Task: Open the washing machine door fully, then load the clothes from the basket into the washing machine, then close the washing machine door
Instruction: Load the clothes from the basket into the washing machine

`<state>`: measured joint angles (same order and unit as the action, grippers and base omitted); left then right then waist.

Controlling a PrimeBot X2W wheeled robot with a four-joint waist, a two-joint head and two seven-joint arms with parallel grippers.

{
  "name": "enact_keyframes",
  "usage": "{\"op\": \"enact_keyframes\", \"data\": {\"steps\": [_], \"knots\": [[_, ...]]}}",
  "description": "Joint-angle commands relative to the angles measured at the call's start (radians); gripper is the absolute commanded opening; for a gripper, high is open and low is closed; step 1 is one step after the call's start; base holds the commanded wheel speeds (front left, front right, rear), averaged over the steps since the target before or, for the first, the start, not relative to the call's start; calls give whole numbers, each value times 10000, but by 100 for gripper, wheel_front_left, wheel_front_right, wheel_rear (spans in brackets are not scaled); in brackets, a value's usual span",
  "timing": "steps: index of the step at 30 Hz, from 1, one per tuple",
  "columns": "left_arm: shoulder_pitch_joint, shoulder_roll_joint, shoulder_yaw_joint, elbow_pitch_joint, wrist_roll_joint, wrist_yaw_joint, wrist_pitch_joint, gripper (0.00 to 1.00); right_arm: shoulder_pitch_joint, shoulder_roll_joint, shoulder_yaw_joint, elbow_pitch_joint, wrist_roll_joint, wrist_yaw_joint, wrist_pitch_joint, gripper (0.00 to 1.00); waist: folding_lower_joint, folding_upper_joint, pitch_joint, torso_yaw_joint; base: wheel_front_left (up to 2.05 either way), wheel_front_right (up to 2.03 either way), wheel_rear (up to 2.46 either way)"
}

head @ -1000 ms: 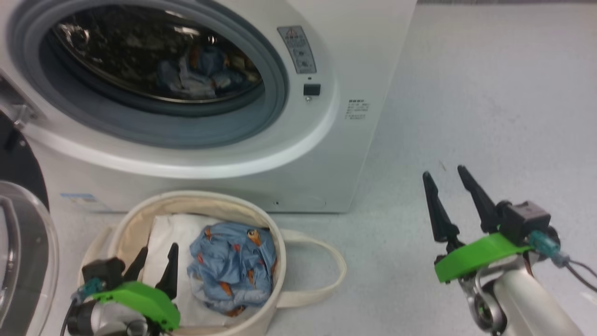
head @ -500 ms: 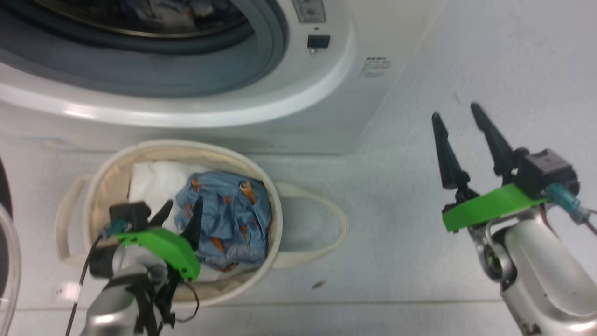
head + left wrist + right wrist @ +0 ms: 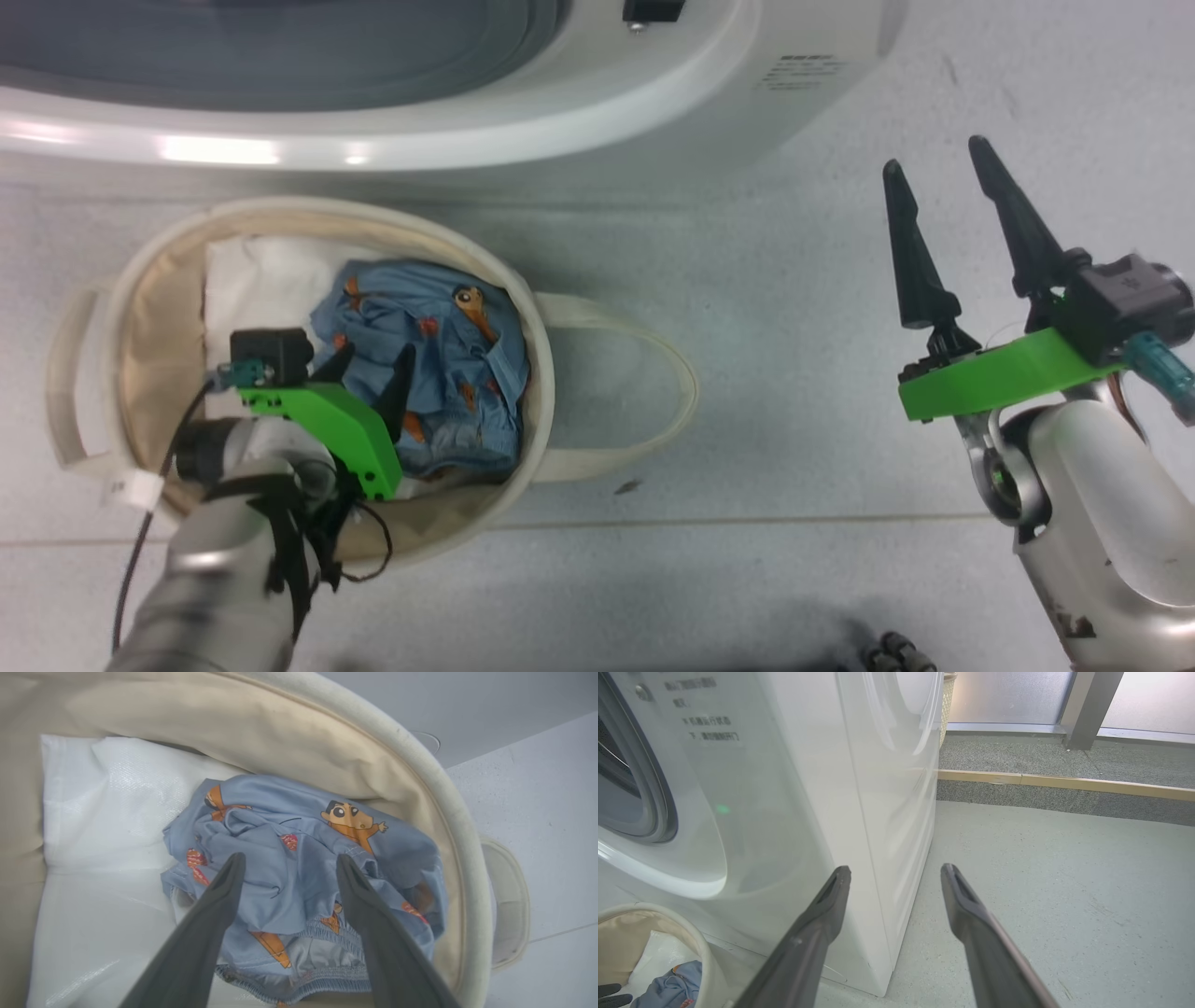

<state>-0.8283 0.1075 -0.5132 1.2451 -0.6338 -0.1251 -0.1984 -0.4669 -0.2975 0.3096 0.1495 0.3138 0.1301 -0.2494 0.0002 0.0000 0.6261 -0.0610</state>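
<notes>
L gripper [image 3: 377,353] being held over clothes [image 3: 457,373] in basket [image 3: 308,213].
Both claws being held apart, empty; R gripper [image 3: 935,154] being held by washer [image 3: 560,140].

Grey floor [image 3: 794,308] w/ cream basket [image 3: 308,209] on it, right by front of big white washing machine [image 3: 560,131].
</notes>
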Motion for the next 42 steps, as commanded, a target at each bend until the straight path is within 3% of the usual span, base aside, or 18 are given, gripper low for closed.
{"op": "enact_keyframes", "data": {"steps": [1,6,11,18,25,31,35,36,37,42], "knots": [[-140,423,40,101,38,-55,98,100,92,-140,50,-397,-103,6,-124,100,-2,0,382,-54,0,0,0],[-536,409,-41,252,-85,-55,-59,100,140,-77,-142,-633,-249,6,-124,100,-2,0,786,-103,0,0,0],[-598,451,-253,377,-45,-37,520,100,181,2,-200,-732,-329,6,-124,100,-2,0,971,-180,0,0,0],[-564,591,-621,447,189,529,1843,100,285,105,-360,-873,-417,6,-124,100,-2,0,1121,-307,0,0,0],[-833,784,-707,454,362,1443,1360,100,340,145,-394,-994,-444,6,-124,100,-2,0,1256,-390,0,0,0],[-989,738,-692,455,302,1518,972,100,364,173,-418,-1045,-482,6,-124,100,-2,0,1394,-499,0,0,0],[-922,767,-721,455,225,1557,1551,100,415,201,-463,-1069,-490,6,-118,100,-2,0,1425,-605,0,0,0],[-947,776,-726,455,215,1552,1581,94,430,201,-491,-1083,-484,6,-118,100,-2,0,1433,-623,0,0,0],[-971,784,-729,455,205,1543,1583,2,445,198,-519,-1093,-488,6,-117,100,-2,0,1436,-633,0,0,0],[-1063,794,-701,456,121,1442,1302,0,465,246,-569,-1101,-478,6,-117,100,-2,0,1382,-586,0,0,0]]}}
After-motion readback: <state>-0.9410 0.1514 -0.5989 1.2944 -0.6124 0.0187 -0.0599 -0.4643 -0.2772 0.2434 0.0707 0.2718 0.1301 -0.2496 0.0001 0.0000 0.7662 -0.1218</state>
